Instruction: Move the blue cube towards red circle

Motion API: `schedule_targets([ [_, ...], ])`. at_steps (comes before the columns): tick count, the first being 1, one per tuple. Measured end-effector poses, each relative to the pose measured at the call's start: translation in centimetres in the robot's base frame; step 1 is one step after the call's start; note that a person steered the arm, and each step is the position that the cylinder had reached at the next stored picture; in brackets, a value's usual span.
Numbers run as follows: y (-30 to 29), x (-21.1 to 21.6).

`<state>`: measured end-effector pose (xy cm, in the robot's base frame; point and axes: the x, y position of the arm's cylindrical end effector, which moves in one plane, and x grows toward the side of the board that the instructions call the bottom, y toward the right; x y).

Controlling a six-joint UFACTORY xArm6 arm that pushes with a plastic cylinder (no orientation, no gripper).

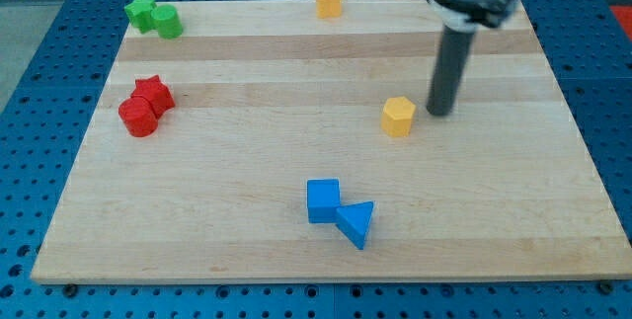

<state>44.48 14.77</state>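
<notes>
The blue cube (323, 200) sits at the view's bottom middle, touching a blue triangle (356, 223) on its lower right. The red circle (137, 118) lies at the view's left, touching a red star (153, 94) just above it. My tip (440, 113) rests on the board at the view's right, just right of a yellow hexagon block (398, 117) and well above and right of the blue cube.
A green star (141, 11) and a green circle (166, 23) touch at the view's top left. Another yellow block (328, 2) stands at the top edge. The wooden board (247, 250) lies on a blue perforated table.
</notes>
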Motion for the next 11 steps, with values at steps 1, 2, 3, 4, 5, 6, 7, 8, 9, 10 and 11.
schedule_targets([
  [1,1.1,2.7],
  [2,-0.5,2.7],
  [3,-4.2,2.7],
  [4,-4.2,2.7],
  [5,-4.5,2.1],
  [6,-5.7,1.3],
  [7,-7.3,1.1],
  [8,-7.2,1.1],
  [9,-5.3,1.1],
  [10,-4.8,-0.4],
  [11,-5.7,-3.1],
])
